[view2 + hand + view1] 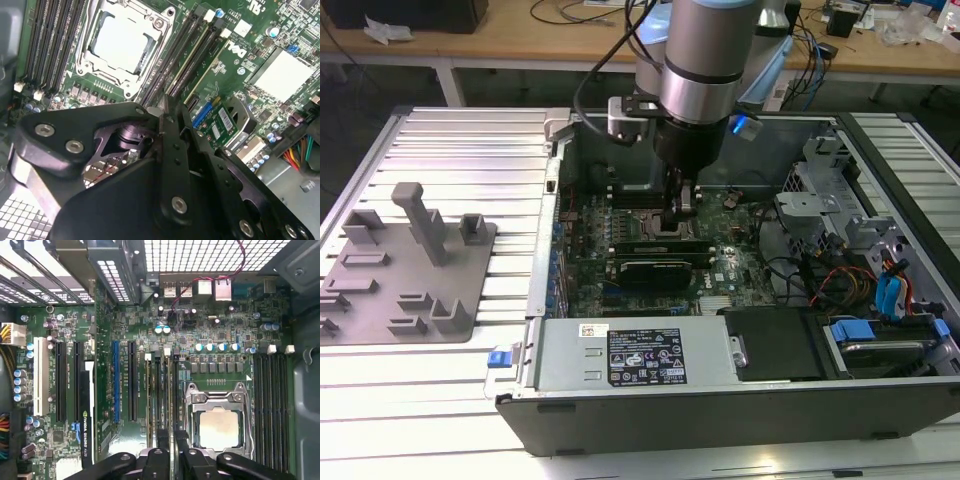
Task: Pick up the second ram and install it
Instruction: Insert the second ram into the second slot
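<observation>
Our hand (pixel 682 208) is down inside the computer case (pixel 720 385), pinched together on the second ram (pixel 166 390), right over the slots beside the CPU socket (pixel 216 422). We think it should go straight down, gently.

Second ram (pixel 170 405): thin, dark stick, seen edge-on in both wrist views, so chips can't be made out. Stands on its long edge, pinched between the fingers of the gripper (pixel 172 434). Runs in line with the memory slots (pixel 159 390), directly over them, just beside the processor socket (pixel 217 425). Cannot tell whether seated or only hovering above a slot. Shows in the second wrist view as a pale sliver (pixel 165 106) poking out past the fingertips. In the exterior view, sits toward 10 o'clock from the middle of the case (pixel 720 400).
</observation>
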You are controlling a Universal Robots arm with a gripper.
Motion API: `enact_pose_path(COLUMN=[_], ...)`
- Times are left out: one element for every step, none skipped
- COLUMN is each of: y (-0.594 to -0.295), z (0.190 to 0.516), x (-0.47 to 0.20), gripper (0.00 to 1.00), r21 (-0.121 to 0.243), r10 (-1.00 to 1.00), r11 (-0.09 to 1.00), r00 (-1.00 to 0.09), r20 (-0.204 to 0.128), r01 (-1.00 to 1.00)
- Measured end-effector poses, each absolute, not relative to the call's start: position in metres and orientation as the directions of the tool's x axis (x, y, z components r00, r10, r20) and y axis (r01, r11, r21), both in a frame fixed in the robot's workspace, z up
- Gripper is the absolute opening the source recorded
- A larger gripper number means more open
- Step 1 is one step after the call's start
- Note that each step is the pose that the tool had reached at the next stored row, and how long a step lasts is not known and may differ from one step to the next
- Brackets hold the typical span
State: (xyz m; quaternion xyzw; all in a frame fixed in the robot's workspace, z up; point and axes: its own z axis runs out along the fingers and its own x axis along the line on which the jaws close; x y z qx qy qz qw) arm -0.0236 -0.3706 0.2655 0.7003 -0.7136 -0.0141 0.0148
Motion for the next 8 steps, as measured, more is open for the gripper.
enact_pose_path(y=[-0.3706, -0.3706, -0.3706, -0.3706, -0.3706, -0.3706, -0.3706, -0.3706], z=[0.2655, 0.2655, 0.2655, 0.2655, 0.2655, 0.2655, 0.2655, 0.2655], x=[-0.0234, -0.0233, -0.0232, -0.0218, -0.0206, -0.0196, -0.0196, -0.0192], gripper=[0.15, 0.08, 0.08, 0.08, 0.08, 0.08, 0.08, 0.08], r21=[0.041, 0.041, 0.041, 0.041, 0.041, 0.041, 0.041, 0.041], r10=[-1.000, -1.000, -1.000, -1.000, -1.000, -1.000, -1.000, -1.000], r11=[0.019, 0.019, 0.019, 0.019, 0.019, 0.019, 0.019, 0.019], r00=[-0.019, -0.019, -0.019, -0.019, -0.019, -0.019, -0.019, -0.019], r20=[0.001, 0.001, 0.001, 0.001, 0.001, 0.001, 0.001, 0.001], r01=[-0.999, -0.999, -0.999, -0.999, -0.999, -0.999, -0.999, -0.999])
